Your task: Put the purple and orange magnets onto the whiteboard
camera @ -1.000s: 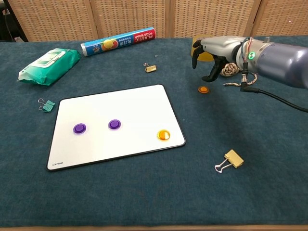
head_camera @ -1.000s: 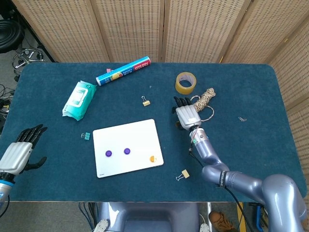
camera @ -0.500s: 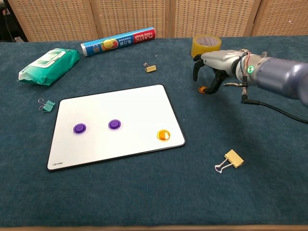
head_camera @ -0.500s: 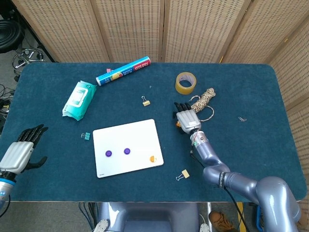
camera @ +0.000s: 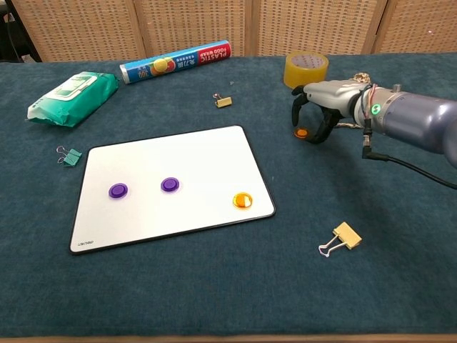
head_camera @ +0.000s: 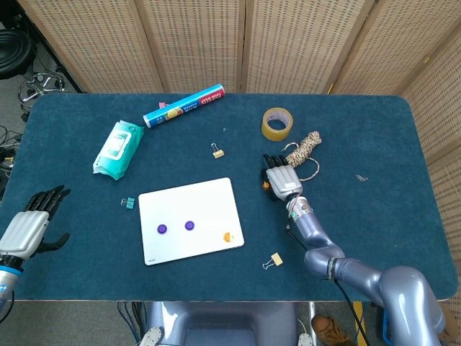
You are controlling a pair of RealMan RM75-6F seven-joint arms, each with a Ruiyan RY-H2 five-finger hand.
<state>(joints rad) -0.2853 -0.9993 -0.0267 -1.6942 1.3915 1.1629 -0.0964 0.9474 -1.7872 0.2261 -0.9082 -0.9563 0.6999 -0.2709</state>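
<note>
On the dark blue felt tabletop (camera: 214,286) lies a flat white rectangular whiteboard (camera: 171,187) carrying two round purple magnets (camera: 118,191) (camera: 170,184) and one round orange magnet (camera: 243,200) near its 4 o'clock corner. A second small orange magnet (camera: 302,133) sits on the felt at 2 o'clock from the board. The right robot hand (camera: 318,107) arches over it with fingers curled around it; whether they grip it cannot be told. The left robot hand (head_camera: 30,223) hovers over the tabletop's 8 o'clock edge, fingers apart, holding nothing.

The right hand (camera: 323,107) curls over an orange magnet (camera: 302,133) beside the whiteboard (camera: 171,153).
</note>
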